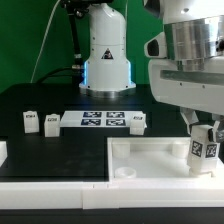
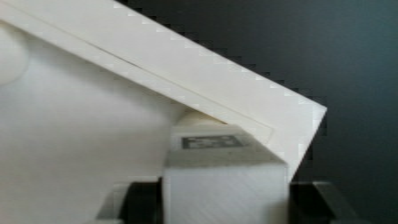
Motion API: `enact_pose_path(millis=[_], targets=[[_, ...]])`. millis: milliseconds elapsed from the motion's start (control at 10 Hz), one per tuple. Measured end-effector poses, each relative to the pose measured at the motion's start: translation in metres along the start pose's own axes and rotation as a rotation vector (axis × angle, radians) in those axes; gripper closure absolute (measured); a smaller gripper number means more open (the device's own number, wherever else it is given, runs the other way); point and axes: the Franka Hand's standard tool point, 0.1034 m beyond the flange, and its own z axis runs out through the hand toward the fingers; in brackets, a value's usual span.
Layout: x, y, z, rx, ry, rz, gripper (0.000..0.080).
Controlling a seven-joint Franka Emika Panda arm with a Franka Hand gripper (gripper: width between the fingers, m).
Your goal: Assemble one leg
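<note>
The black table (image 1: 40, 100) carries the white tray (image 1: 150, 165) along its camera-side edge. At the tray's corner by the exterior view's right table edge, the gripper (image 1: 203, 138) pinches one leg (image 1: 203, 152) upright. Three spare legs (image 1: 30, 122) flank the marker board (image 1: 103, 120) mid-table.

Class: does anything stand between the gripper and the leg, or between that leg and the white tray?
Nothing visible does. The gripper holds the leg right at the tray; the three spare legs stand apart beyond it.
</note>
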Motion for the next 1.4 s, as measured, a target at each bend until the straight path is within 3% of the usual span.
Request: enact_pose_path(millis=[100,200,300,400,500,700,1100,1400], targets=[[-0.0006,-0.0001,0.0002,0.000,0.000,-0.050,0.0385],[-0.0011,-0.0003,0.0001,-0.002,0.000,-0.105,0.0385],[-0.0017,-0.0010,-0.0007,-0.010,-0.004,-0.230,0.0241],[-0.0019,-0.0018,-0.0006,-0.015,-0.010,-0.373,0.0170],[-0.0052,-0.0011,0.0006,-0.044,-0.012,-0.501,0.0170],[-0.0037,-0.0016,0.0033,-0.065,0.001,-0.808,0.0151],[0.0016,0.0021,0.0041,-0.138,0.004,-1.313,0.0150],[0.0014,0.0012,0.0035,-0.139,-0.005,-1.417,0.0162]])
